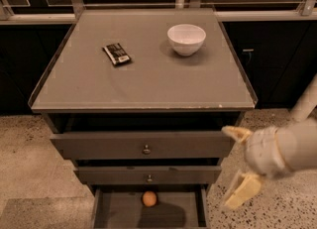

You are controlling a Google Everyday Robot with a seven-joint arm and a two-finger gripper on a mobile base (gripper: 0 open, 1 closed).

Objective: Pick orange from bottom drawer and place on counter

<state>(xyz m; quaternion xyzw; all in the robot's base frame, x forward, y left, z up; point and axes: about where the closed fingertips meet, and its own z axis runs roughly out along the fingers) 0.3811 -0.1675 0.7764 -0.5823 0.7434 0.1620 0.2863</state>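
The orange (pixel 149 199) lies on the floor of the open bottom drawer (pixel 114 212), near its back, at the bottom of the view. The counter (pixel 148 74) is the broad grey top above the three drawers. My gripper (pixel 237 166) is at the lower right, to the right of the drawers and level with the two upper ones. Its two cream fingers (pixel 241 191) are spread apart and hold nothing. It is well to the right of and above the orange.
A white bowl (pixel 186 38) stands on the counter at the back right and a dark snack packet (pixel 117 54) lies at the back left. Two wider drawers with metal knobs (pixel 146 149) sit above the bottom one. Speckled floor lies on both sides.
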